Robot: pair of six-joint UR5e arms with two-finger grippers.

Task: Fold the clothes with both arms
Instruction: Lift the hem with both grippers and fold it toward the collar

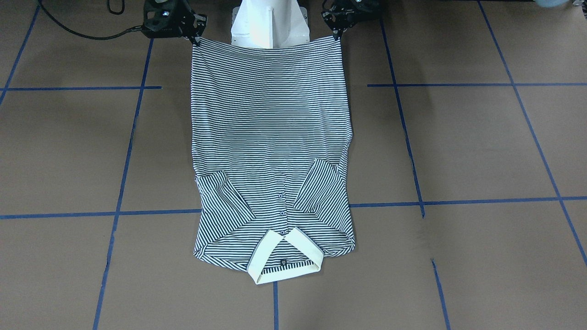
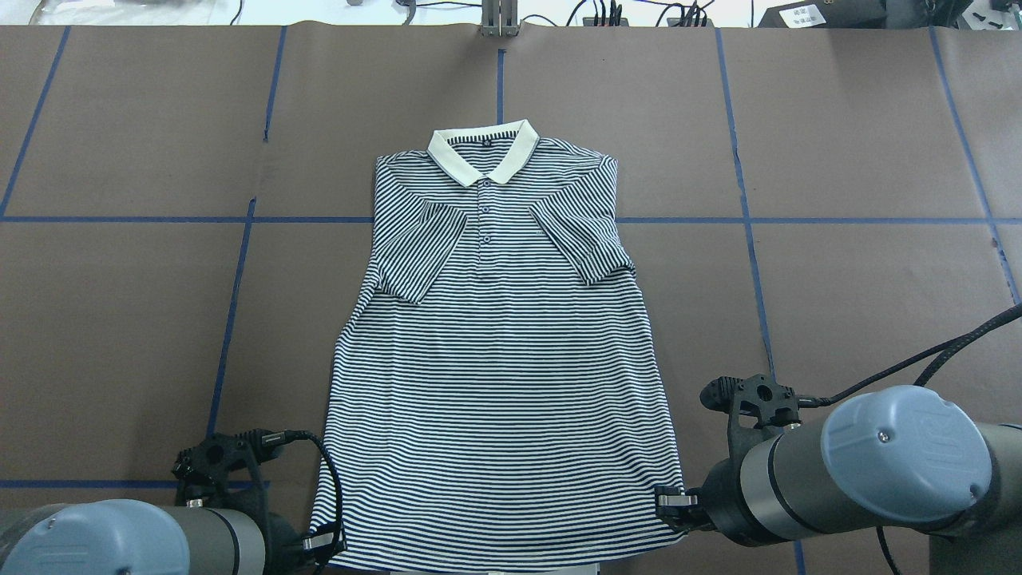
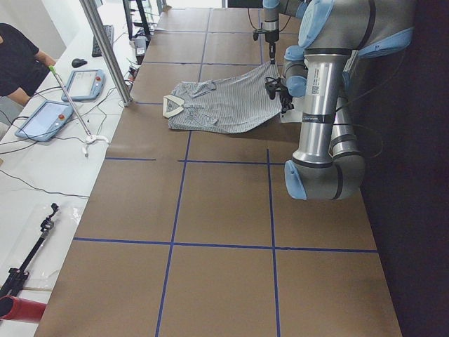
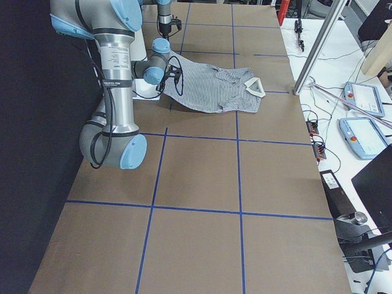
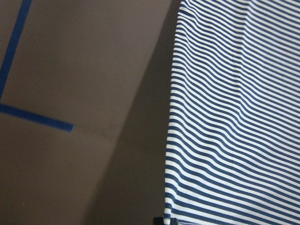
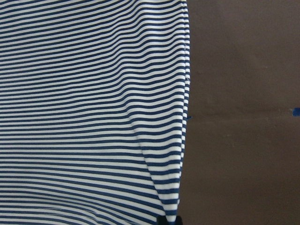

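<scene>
Tabletop bears polo shirt lengthwise, collar farthest; left end effector, right end effector pinch hem.

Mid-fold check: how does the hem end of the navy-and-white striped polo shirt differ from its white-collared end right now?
The hem end is lifted off the brown table, pinched at its corners by the left gripper and right gripper; the collar end lies flat, untouched. The hem is stretched straight; the collar end carries both short sleeves folded inward. Both share the stripes.
</scene>
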